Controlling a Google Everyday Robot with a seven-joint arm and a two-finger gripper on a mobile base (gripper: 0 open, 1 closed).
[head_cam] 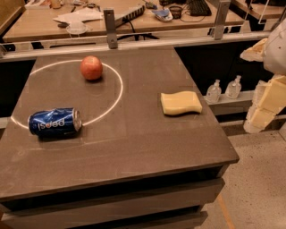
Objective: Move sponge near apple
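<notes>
End effector: at the frame's 3 o'clock, off the bench, hanging high beside its edge under the pale arm; holds nothing, open or clenched cannot be told.
Sponge: flat on the bench, 3 o'clock side.
Apple: 11 o'clock, well apart from the sponge.
Pepsi can: 9 o'clock, lying on its side.

A dark table fills most of the room ahead, with a thin white circle drawn on its top. A dented blue Pepsi can lies on its side across the circle's near left arc. Off the table's right edge, two small clear bottles stand on a low ledge, and the gripper hangs just beyond them. Behind, a wooden desk carries scattered papers and a keyboard.
</notes>
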